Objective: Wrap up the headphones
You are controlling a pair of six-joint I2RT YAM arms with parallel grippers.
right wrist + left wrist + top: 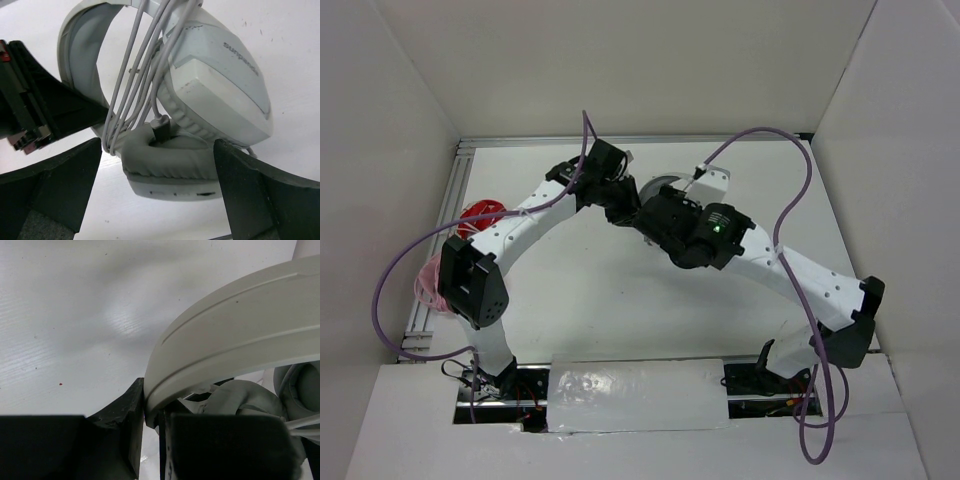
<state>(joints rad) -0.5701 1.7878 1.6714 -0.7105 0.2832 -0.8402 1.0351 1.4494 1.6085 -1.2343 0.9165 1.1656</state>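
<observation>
1. Where the two arms meet over the far middle of the white table (590, 290), the grey-white headphones (660, 183) show only as a pale sliver behind the wrists in the top view.
2. On the left gripper (152, 412), the black fingers (115, 430) stand close together with the edge of the headband (225, 340) wedged in the narrow gap, so the jaws pinch the headband. The band arches up and away to the right of that view.
3. On the right gripper (159, 147), the jaws are spread wide, one to the left and one to the right of the lower ear cup (170, 170). The right-hand finger lies just beside the cushion's edge, though I cannot tell whether it touches.
4. From the headband at the top, the thin grey cable (135, 85) runs in several strands side by side down across the ear cups. It bunches at the left end of the lower cushion, close to the tip of the left-hand finger.
5. Between the two ear cups sits the dark plug (161, 127) of the cable, against the grey cushion.
6. Towards the right wrist camera, the upper ear cup (220, 95) turns its white outer shell, with lettering near its edge.
7. At the table's left edge, well apart from both grippers, lie the red headphones (482, 212) and, nearer the bases, the pink headphones (424, 285), partly hidden by the left arm
</observation>
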